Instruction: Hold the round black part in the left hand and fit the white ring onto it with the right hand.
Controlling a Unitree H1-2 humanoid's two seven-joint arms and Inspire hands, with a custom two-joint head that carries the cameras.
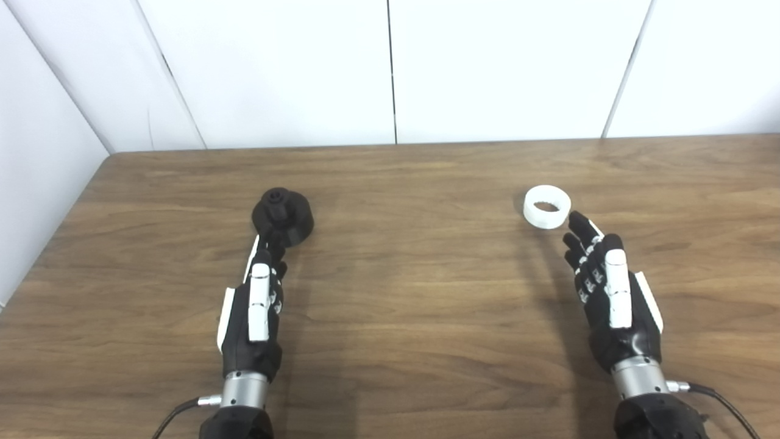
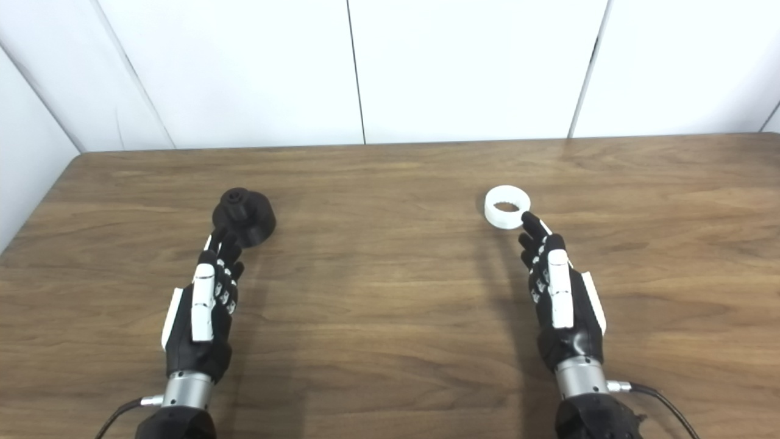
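1. Wooden table (image 1: 414,305), white panel wall (image 1: 390,67) behind it. Both arms come in from the near edge, hands stretched out flat over the tabletop.
2. Round black part (image 1: 283,216) sits on the table left of centre, broad base down, small knob on top. Nothing holds it.
3. Left hand (image 1: 256,311) lies on the near side of the black part, palm turned inward, fingers extended and holding nothing. Fingertips (image 1: 273,250) reach the near edge of the part's base. Touching or just short of it: can't tell from either view.
4. White ring (image 1: 547,207) lies flat on the table right of centre, opening facing up, fine teeth visible around its inner wall. Also free.
5. Right hand (image 1: 609,292) is on the near side and slightly right of the ring, fingers extended and a little spread, empty. Its longest fingertip (image 2: 529,221) ends just at the ring's near-right rim; contact isn't clear.
6. Part and ring are well apart, at roughly the same depth on the table, one in front of each hand.
7. Silver wrist cuffs and a cable at each wrist show near the bottom edge.
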